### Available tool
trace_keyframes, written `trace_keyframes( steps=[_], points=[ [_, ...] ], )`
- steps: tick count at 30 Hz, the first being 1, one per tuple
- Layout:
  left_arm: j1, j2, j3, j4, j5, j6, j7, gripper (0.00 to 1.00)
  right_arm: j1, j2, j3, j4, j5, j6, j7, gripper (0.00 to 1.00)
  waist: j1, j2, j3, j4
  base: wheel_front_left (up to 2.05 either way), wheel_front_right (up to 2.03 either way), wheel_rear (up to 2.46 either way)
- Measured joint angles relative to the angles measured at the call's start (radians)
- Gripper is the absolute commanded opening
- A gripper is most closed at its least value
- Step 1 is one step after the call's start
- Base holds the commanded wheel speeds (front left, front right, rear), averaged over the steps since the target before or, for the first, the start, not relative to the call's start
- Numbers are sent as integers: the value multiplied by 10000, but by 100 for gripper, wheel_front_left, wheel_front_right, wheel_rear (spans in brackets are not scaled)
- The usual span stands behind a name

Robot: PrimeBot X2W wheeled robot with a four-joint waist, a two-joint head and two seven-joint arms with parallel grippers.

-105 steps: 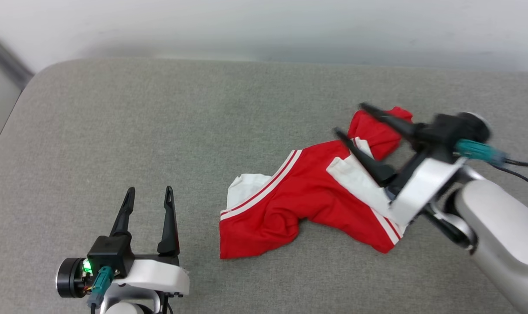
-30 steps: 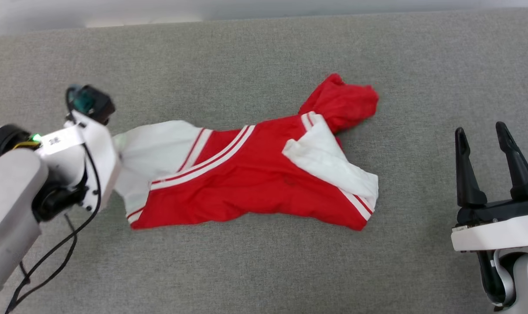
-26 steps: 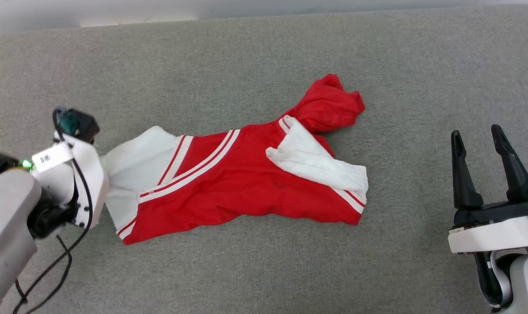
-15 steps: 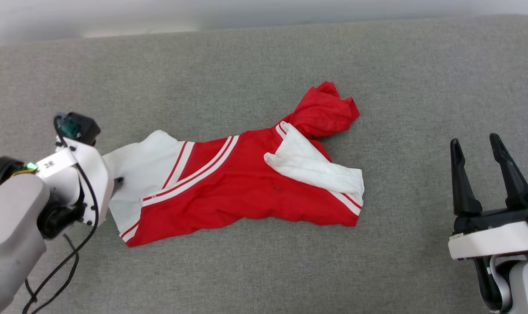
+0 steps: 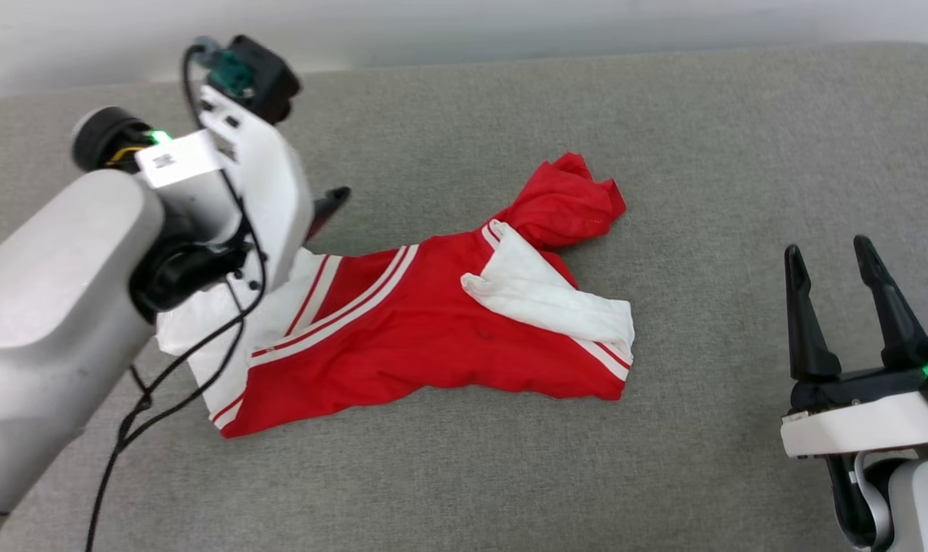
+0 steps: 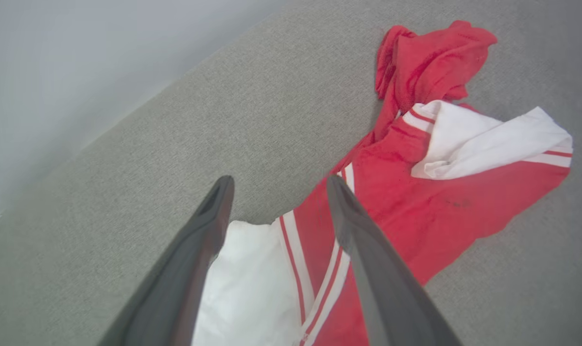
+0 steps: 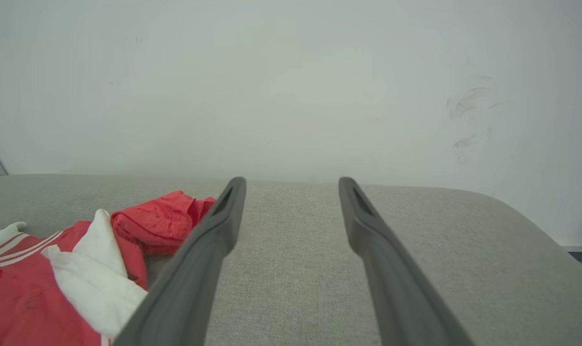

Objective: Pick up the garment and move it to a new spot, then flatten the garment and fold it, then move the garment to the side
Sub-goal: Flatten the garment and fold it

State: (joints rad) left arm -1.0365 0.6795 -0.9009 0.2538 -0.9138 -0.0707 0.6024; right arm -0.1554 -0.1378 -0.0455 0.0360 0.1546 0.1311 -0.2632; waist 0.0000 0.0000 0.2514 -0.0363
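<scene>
Left gripper point(image 6: 277, 181) hangs over the white sleeve at the left end of the shirt point(image 5: 433, 337), its two fingers spread apart with nothing between them. The shirt, red with white sleeves, lies crumpled in the middle of the grey cushion point(image 5: 464, 475). At the right, well apart from it, the right gripper point(image 5: 826, 249) also has its fingers spread and holds nothing.

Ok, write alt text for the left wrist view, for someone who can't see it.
A crumpled red garment with white, stripe-trimmed sleeves lies on a grey cushioned surface. The open left gripper points down at its near white sleeve, holding nothing.
</scene>
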Motion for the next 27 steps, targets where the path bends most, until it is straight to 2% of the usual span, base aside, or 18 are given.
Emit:
trace_keyframes(
  steps=[7,21,22,23,24,25,27],
  points=[
    [-477,-813,-662,372,-589,-313,1551,100,-436,27,10,-67,27,0,0,100,0,0,651,-449,0,0,0],
    [-400,-1442,-2002,1810,-696,-558,2033,100,-880,176,102,8,27,0,0,100,-1,0,1489,-1001,0,0,0],
    [-401,-1457,-2079,1845,-736,-558,1977,96,-883,182,104,17,27,0,0,100,-1,0,1505,-1001,0,0,0],
    [-436,-1446,-2205,1831,-740,-558,1889,55,-883,184,96,35,27,-2,0,100,-1,0,1508,-992,0,0,0],
    [-517,-1409,-2366,1783,-612,-569,1707,7,-886,188,84,42,25,0,0,100,0,0,1501,-974,0,0,0],
    [-565,-1336,-2522,1741,-487,-573,1486,0,-892,190,71,46,23,0,0,100,-1,0,1483,-952,0,0,0],
    [-611,-1279,-2692,1638,-497,-573,1016,0,-897,192,36,48,6,0,0,100,0,0,1410,-902,0,0,0]
  ],
)
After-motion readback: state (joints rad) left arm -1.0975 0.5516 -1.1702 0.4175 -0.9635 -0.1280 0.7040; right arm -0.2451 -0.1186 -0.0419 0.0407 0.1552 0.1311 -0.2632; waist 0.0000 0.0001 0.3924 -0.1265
